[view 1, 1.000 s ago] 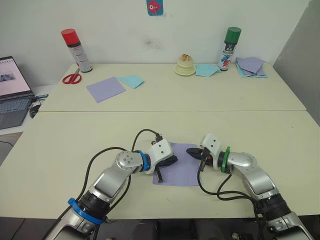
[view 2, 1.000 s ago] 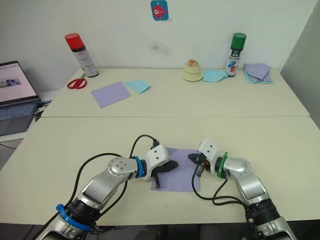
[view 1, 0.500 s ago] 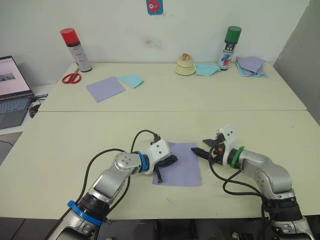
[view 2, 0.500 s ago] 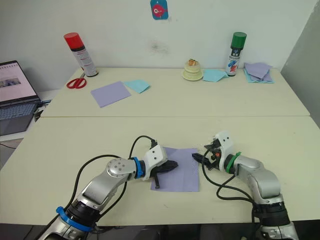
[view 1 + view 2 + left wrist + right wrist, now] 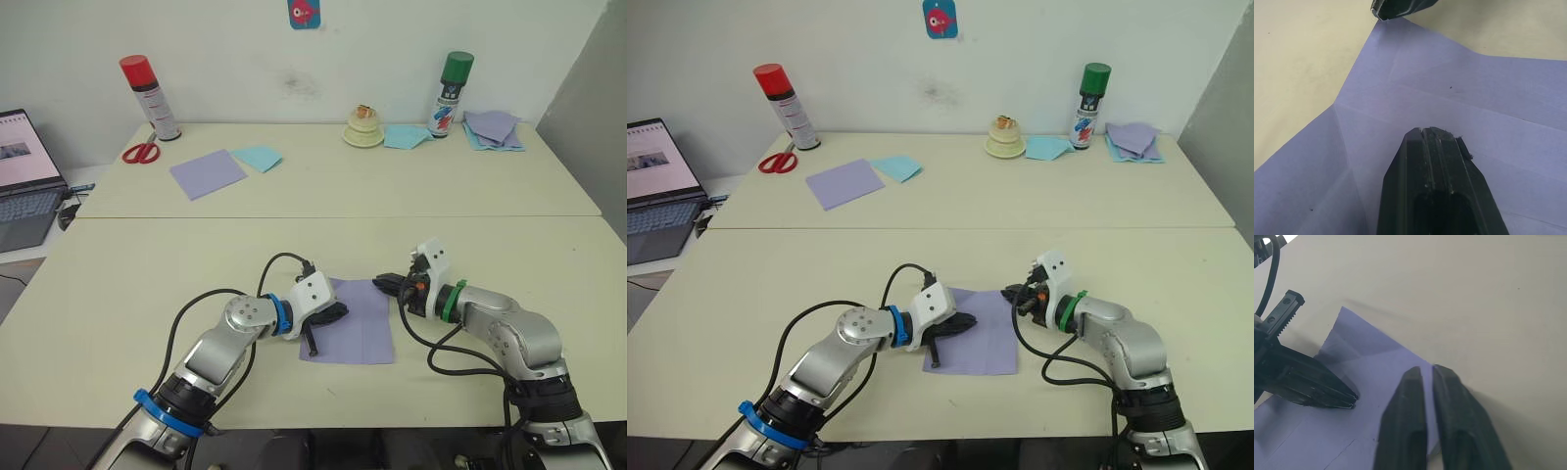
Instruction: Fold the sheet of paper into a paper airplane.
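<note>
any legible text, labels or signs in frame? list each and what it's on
No text can be read.
Red-capped spray can: printed label, too small to read.
Green-capped spray can: colourful label, print too small to read.
Blue card on the wall: a red figure, no legible words.
Open laptop screen: content too blurred to read.
Creased lavender sheet of paper: no print.

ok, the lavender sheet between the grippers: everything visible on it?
The sheet of paper is thin lavender paper lying flat and unfolded on the near table, crossed by straight and diagonal crease lines. The left gripper presses on its left part; the right gripper, fingers nearly shut, sits at its far right corner.
</note>
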